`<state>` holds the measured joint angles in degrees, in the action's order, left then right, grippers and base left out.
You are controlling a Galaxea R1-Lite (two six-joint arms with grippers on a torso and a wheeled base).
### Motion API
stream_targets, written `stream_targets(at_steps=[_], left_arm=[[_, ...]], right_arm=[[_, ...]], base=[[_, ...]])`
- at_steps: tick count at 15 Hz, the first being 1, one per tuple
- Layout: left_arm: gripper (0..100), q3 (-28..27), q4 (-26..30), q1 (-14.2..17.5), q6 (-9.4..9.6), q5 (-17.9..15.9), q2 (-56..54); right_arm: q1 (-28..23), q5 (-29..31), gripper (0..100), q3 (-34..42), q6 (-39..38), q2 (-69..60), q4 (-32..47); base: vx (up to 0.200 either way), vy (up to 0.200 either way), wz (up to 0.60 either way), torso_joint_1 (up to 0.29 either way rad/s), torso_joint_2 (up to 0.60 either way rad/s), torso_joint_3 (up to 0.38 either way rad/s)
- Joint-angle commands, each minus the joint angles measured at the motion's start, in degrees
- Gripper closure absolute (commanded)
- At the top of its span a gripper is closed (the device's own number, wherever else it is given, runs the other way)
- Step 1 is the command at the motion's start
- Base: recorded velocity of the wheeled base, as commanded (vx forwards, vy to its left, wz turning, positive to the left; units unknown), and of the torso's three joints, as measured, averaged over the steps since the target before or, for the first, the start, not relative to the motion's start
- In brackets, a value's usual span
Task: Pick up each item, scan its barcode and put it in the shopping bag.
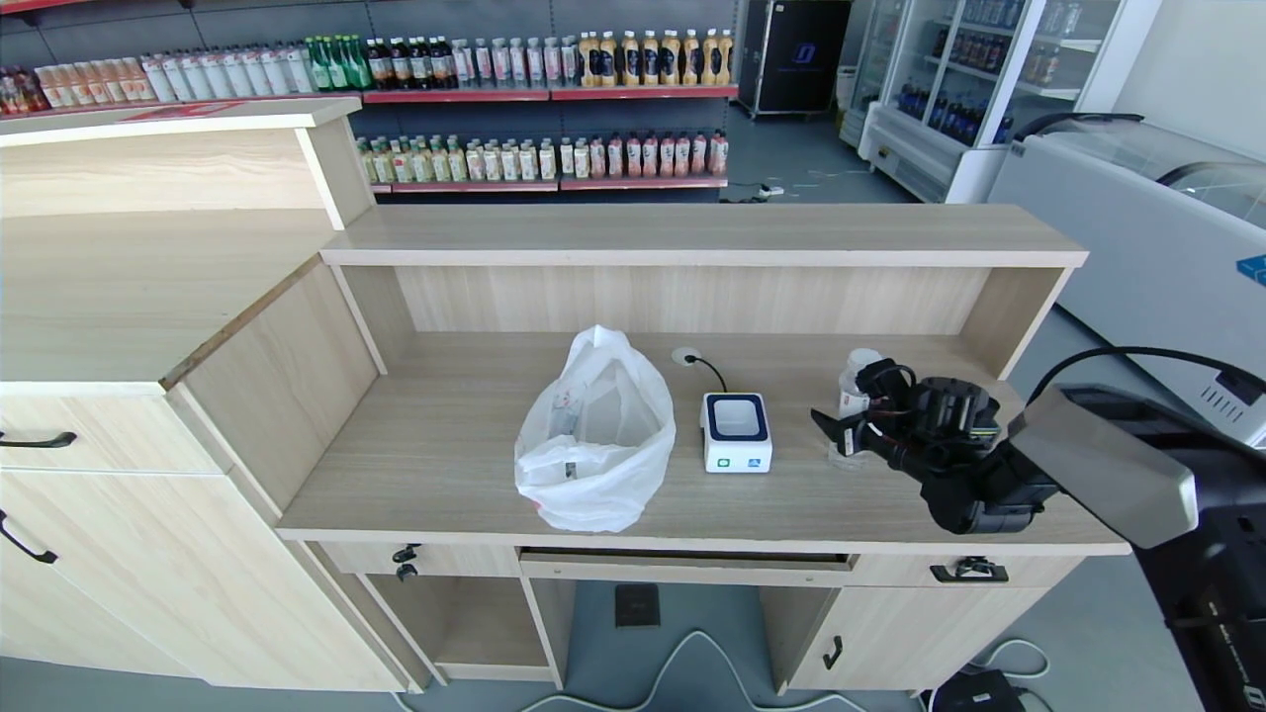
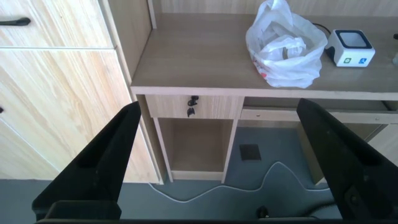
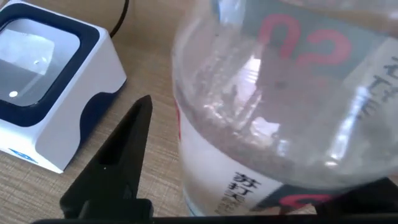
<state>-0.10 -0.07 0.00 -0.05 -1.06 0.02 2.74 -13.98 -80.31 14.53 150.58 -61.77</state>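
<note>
A clear plastic bottle (image 1: pixel 853 378) with a white label stands on the wooden counter (image 1: pixel 445 435) at the right. My right gripper (image 1: pixel 841 435) is open, its fingers on either side of the bottle (image 3: pixel 280 93), with a small gap beside the one finger (image 3: pixel 118 168) that shows. The white barcode scanner (image 1: pixel 737 432) sits just left of the bottle. Further left stands the white plastic shopping bag (image 1: pixel 593 435), with some items inside. My left gripper (image 2: pixel 217 109) is open and holds nothing, high in front of the counter's left part.
A raised shelf (image 1: pixel 702 232) runs along the back of the counter. The scanner's cable (image 1: pixel 707 371) leads to a hole behind it. A taller cabinet (image 1: pixel 148 297) stands at the left. Drawers with keys (image 2: pixel 193 107) lie under the counter edge.
</note>
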Motion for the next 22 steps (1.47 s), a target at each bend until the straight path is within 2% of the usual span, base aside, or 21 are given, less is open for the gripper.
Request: stream_targets(at_steps=[1,6,10,12,14,16,17,19,20,22], left_arm=[[0,0.0,0.0,0.0,-0.04,0.0,0.0],[0,0.0,0.0,0.0,-0.04,-0.1,0.0],[0,0.0,0.0,0.0,0.05,0.0,0.0],[0,0.0,0.0,0.0,-0.04,0.0,0.0],[0,0.0,0.0,0.0,0.05,0.0,0.0],[0,0.0,0.0,0.0,0.05,-0.1,0.0],[0,0.0,0.0,0.0,-0.04,0.0,0.0],[0,0.0,0.0,0.0,-0.04,0.0,0.0],[0,0.0,0.0,0.0,-0.04,0.0,0.0],[0,0.0,0.0,0.0,-0.04,0.0,0.0]], right_arm=[[0.2,-0.1,100,-0.6,0.0,-0.2,0.1],[0.2,0.0,100,0.0,-0.1,-1.5,0.0],[0.5,0.0,100,4.4,-1.5,-4.9,-0.7],[0.4,0.0,100,8.8,-10.1,-12.4,-0.2],[0.3,-1.1,100,14.1,-17.8,-22.8,4.2],[-0.4,-7.0,100,18.3,-24.8,-32.2,7.5],[-1.5,-13.7,100,21.2,-30.1,-39.9,10.4],[-2.2,-20.8,100,23.0,-35.1,-47.7,14.1],[-2.2,-26.9,100,25.3,-39.7,-53.9,16.3],[-1.6,-35.2,100,27.3,-45.3,-60.4,16.6]], base=[[0.000,0.000,0.00,0.000,0.00,0.000],[0.000,0.000,0.00,0.000,0.00,0.000],[0.000,0.000,0.00,0.000,0.00,0.000],[0.000,0.000,0.00,0.000,0.00,0.000],[0.000,0.000,0.00,0.000,0.00,0.000],[0.000,0.000,0.00,0.000,0.00,0.000],[0.000,0.000,0.00,0.000,0.00,0.000],[0.000,0.000,0.00,0.000,0.00,0.000],[0.000,0.000,0.00,0.000,0.00,0.000],[0.000,0.000,0.00,0.000,0.00,0.000]])
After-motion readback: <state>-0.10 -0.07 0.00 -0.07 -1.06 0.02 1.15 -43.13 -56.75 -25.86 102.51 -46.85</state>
